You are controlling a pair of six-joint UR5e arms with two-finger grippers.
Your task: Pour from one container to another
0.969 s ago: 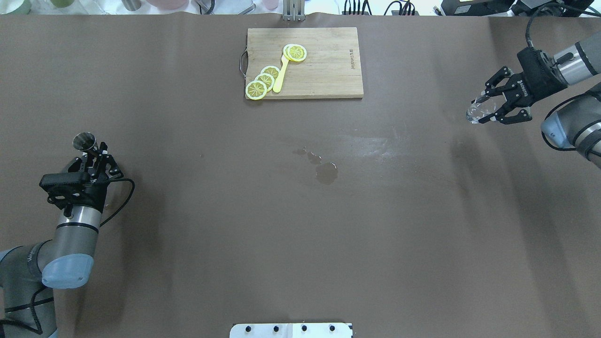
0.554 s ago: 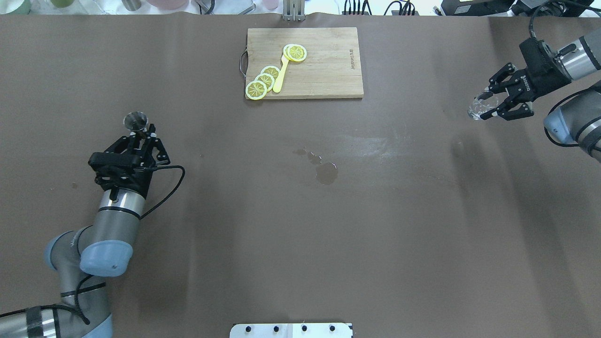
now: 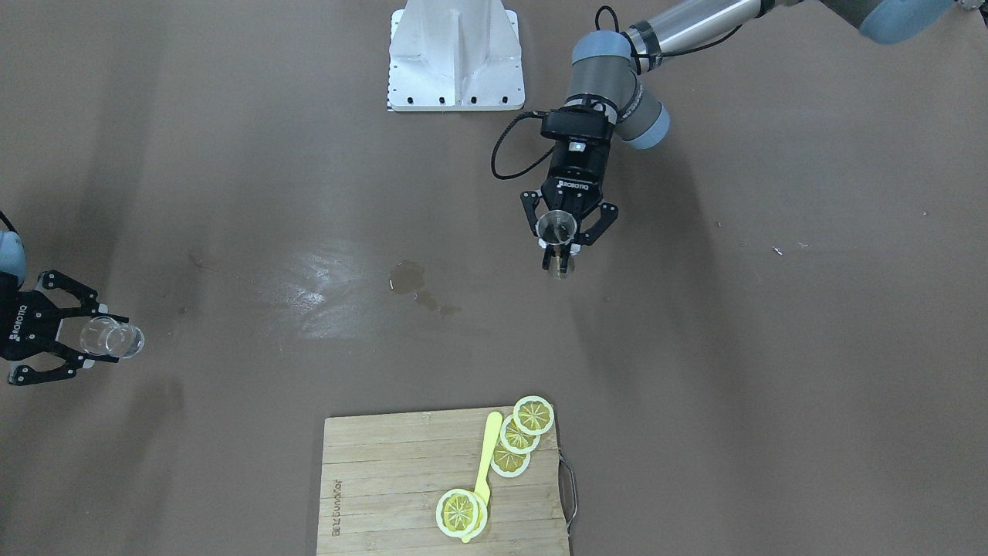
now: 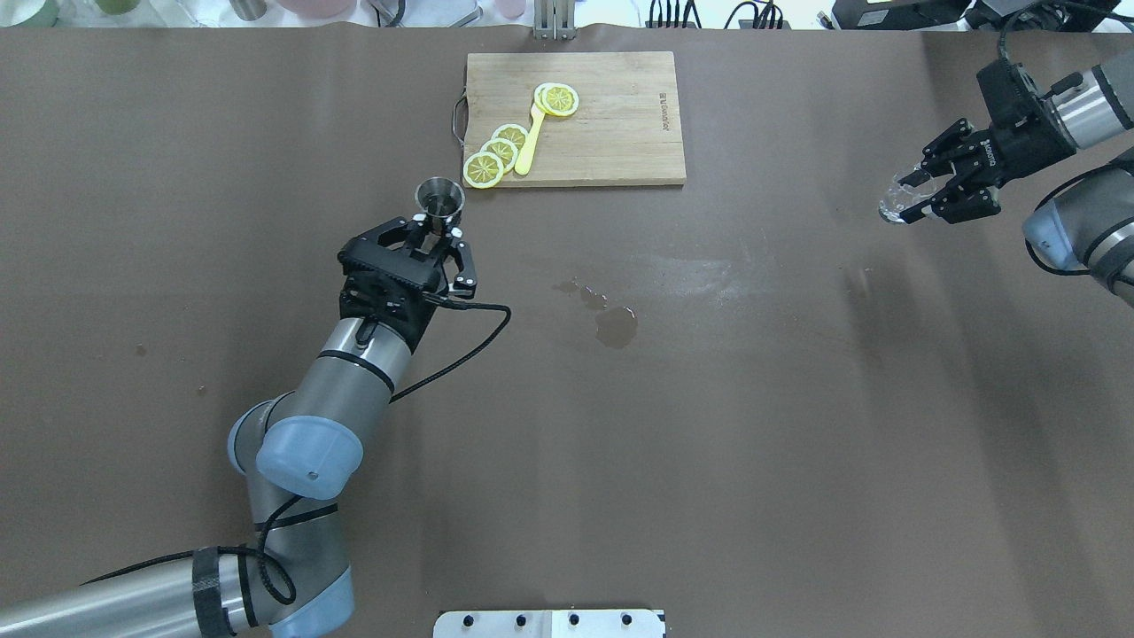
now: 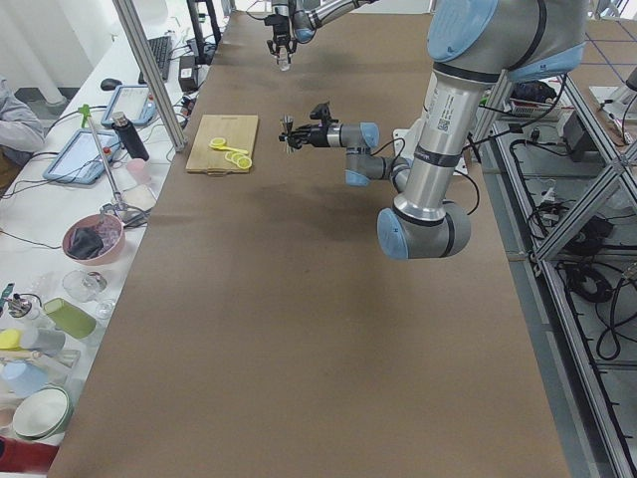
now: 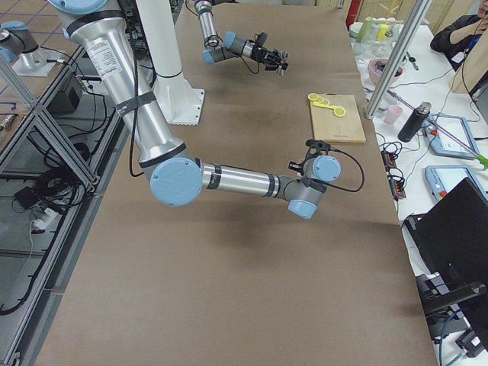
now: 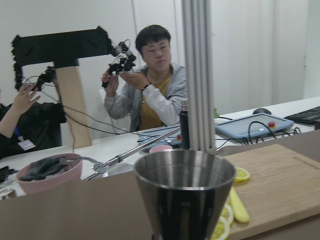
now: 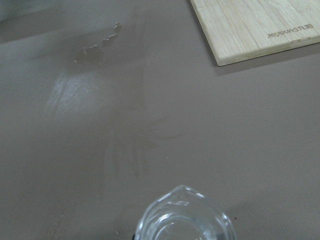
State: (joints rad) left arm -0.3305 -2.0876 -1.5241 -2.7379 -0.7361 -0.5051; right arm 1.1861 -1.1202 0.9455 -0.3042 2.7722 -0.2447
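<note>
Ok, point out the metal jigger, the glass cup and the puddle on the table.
metal jigger [image 4: 440, 196]: overhead view, its open top bowl.
glass cup [image 3: 113, 338]: front-facing view, its clear side wall.
puddle [image 4: 617, 326]: overhead view, its widest wet patch.

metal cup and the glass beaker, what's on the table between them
Overhead view: nothing, just bare table between the metal cup and the glass beaker. The cutting board lies just past that line, the puddle on the robot's side.
</note>
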